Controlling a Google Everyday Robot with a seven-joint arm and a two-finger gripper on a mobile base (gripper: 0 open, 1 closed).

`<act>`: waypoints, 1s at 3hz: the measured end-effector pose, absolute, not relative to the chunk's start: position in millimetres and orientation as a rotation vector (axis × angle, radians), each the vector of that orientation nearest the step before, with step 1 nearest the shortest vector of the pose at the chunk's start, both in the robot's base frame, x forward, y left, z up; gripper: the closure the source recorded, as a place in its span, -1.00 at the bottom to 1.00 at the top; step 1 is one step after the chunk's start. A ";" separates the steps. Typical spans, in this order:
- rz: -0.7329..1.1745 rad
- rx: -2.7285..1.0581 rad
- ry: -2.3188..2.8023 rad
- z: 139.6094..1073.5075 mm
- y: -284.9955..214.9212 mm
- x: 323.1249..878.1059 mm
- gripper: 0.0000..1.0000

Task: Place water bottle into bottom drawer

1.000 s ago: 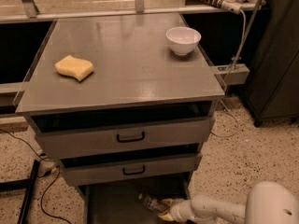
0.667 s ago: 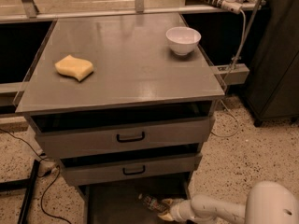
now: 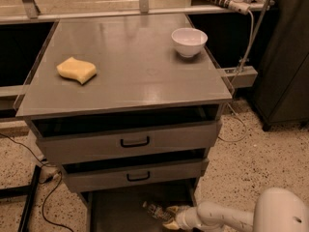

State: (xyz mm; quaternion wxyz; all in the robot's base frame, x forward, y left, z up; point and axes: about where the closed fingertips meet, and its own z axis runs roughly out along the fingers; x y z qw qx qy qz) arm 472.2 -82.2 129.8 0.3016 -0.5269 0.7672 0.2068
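The task looks nearly finished. The bottom drawer [image 3: 116, 211] stands pulled out at the lower middle of the frame, a dark shallow tray under the two drawers with black handles. The water bottle [image 3: 154, 210] is inside it, low over or on the drawer floor, lying on its side with one end pointing toward the upper left of the frame.

The gripper [image 3: 173, 213] is at the bottom edge of the frame, just right of the bottle. It sits at the end of the white arm [image 3: 222, 217], which reaches in from the lower right corner. The gripper meets the bottle's right-hand end, so the two touch or very nearly touch. I cannot tell whether the gripper is clamped on the bottle or has let go of it, because the contact point is dark and partly hidden.

What is left, as I judge it, is the release, if that has not happened, and pulling the arm clear of the drawer.

On the cabinet top [image 3: 130, 66], a yellow sponge [image 3: 76, 70] lies at the left and a white bowl [image 3: 189, 41] stands at the upper right.
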 end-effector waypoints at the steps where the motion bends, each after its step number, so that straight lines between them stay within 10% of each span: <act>1: 0.549 -1.397 2.035 129.8 -82.2 472.2 -0.77; 3: 0.549 -1.398 2.035 129.8 -82.1 472.2 -1.00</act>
